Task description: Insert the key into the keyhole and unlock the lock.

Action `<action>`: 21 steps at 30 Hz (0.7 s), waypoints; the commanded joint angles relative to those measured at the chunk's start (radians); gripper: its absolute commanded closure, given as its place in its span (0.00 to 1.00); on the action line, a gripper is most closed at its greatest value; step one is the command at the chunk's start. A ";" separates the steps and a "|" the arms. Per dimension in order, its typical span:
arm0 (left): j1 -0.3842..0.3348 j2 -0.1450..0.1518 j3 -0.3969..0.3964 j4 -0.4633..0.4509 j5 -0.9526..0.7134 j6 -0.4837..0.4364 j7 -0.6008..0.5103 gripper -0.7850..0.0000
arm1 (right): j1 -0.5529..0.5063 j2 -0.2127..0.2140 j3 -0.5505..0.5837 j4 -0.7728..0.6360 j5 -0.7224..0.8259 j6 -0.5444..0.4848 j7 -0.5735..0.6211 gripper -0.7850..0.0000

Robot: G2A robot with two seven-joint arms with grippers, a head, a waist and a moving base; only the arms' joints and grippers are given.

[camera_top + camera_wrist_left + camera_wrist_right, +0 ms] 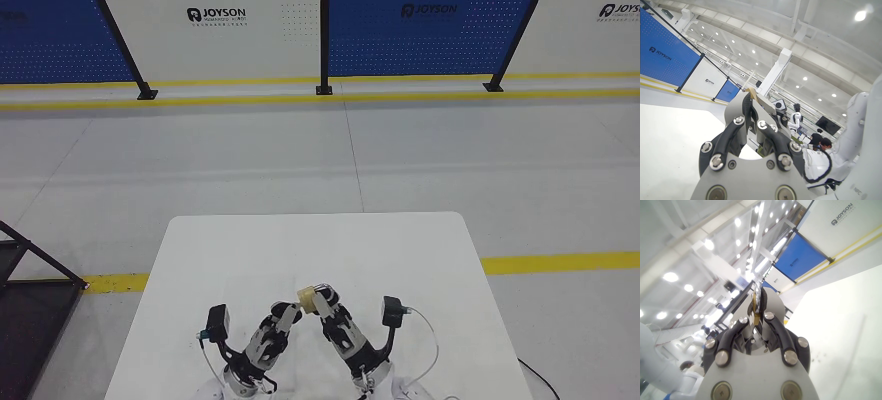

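Both arms sit at the near edge of the white table (300,250), their tips almost meeting. My right gripper (320,298) (758,294) is shut on the lock (755,318), a brass body with a silver part, pinched upright between the black pads. From above, the lock (305,295) shows as a small brass block at that gripper's tip. My left gripper (289,313) (751,99) is shut, its tips right against the brass lock (752,92). I cannot make out a key between its pads.
The rest of the tabletop stretches bare and white ahead of the arms. A black frame (35,265) stands off the table's left side. Blue and white partition panels (430,35) line the far floor.
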 commanded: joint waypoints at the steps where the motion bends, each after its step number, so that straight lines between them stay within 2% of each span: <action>1: 0.002 -0.001 -0.001 -0.002 0.040 0.018 0.024 1.00 | -0.001 0.001 0.001 -0.002 0.002 0.000 0.004 1.00; 9: -0.005 -0.009 0.009 0.004 0.206 0.128 0.156 1.00 | -0.006 0.002 0.008 -0.006 0.012 0.003 0.016 1.00; 21: -0.034 -0.019 0.058 0.067 0.512 0.439 0.432 1.00 | -0.012 0.004 0.014 -0.010 0.015 0.001 0.019 1.00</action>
